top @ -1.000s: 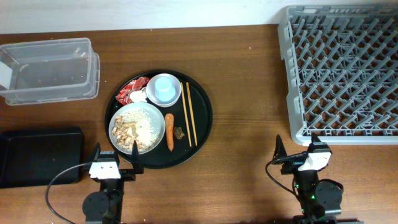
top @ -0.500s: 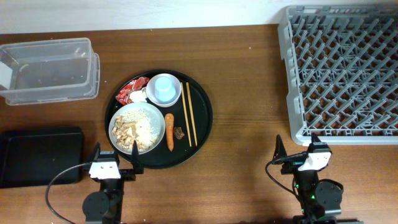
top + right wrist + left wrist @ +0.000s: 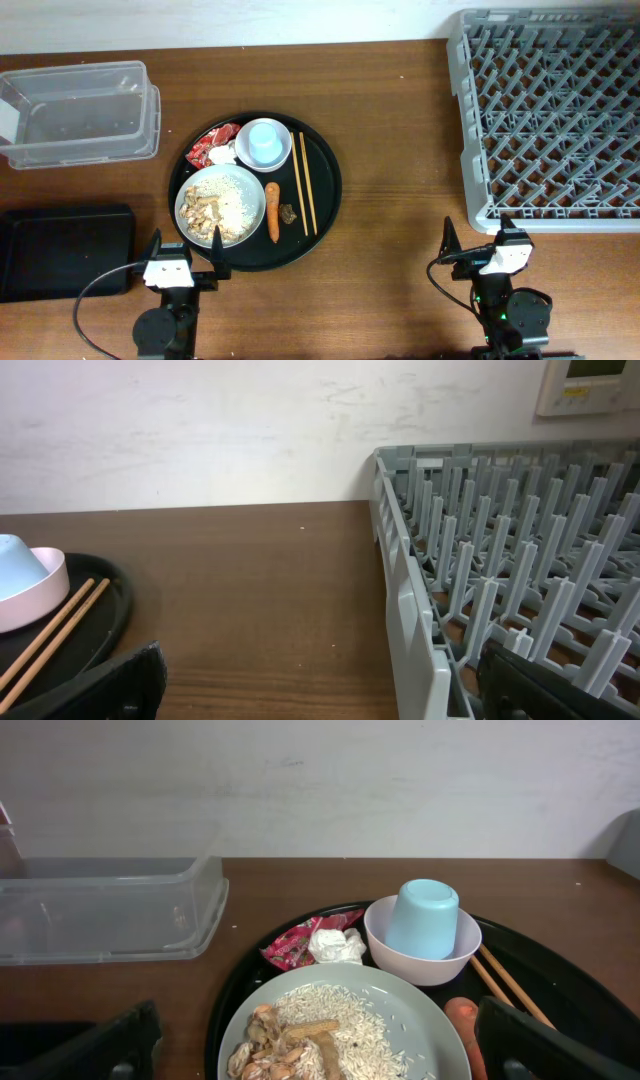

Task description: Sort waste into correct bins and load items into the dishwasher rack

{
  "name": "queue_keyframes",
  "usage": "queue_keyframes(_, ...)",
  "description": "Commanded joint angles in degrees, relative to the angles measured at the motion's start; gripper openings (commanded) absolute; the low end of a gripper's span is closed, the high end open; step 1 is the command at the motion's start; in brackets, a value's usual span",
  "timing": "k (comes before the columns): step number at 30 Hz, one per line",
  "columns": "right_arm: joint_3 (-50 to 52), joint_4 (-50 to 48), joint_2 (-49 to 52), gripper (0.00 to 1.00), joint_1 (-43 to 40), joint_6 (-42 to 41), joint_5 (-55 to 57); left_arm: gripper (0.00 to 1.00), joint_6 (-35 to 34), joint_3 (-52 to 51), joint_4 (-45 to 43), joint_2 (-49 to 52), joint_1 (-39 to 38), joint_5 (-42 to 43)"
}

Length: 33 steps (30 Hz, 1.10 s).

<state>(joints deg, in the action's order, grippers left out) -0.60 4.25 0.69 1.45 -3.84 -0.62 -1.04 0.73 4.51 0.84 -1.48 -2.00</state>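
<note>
A white plate (image 3: 182, 205) of beige rice scraps (image 3: 225, 205) sits on a round black tray (image 3: 325, 190), with an orange carrot (image 3: 272, 210), a brown bit (image 3: 289, 213), wooden chopsticks (image 3: 303, 183), a red wrapper (image 3: 212, 143), a white tissue (image 3: 224, 153) and a pale blue cup (image 3: 265, 140) upside down in a small white bowl (image 3: 285, 152). My left gripper (image 3: 186, 250) is open at the tray's near edge; in the left wrist view it (image 3: 320, 1055) straddles the plate (image 3: 400, 995). My right gripper (image 3: 477, 240) is open and empty by the grey rack (image 3: 550, 110).
A clear tub (image 3: 80, 112) stands at the far left, a black bin (image 3: 65, 250) at the near left. The rack's wall (image 3: 410, 610) rises just ahead of my right gripper (image 3: 320, 680). Bare wood lies between tray and rack.
</note>
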Motion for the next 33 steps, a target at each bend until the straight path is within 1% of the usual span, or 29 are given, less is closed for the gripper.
queue_keyframes(1,0.3,0.3,-0.3,0.98,-0.3,0.4,0.7,0.99,1.1,-0.2,0.1,-0.4,0.3,-0.8)
queue_keyframes(29,0.3,0.3,-0.3,0.98,-0.3,0.4,0.7,0.99,1.1,-0.2,-0.1,-0.4,0.3,-0.7)
queue_keyframes(30,0.3,0.3,-0.3,0.98,-0.3,0.4,0.7,0.99,1.1,-0.2,0.2,-0.4,0.3,-0.1)
queue_keyframes(33,0.3,0.3,-0.3,0.98,-0.3,0.4,0.7,0.99,0.2,-0.2,0.0,-0.4,0.3,6.8)
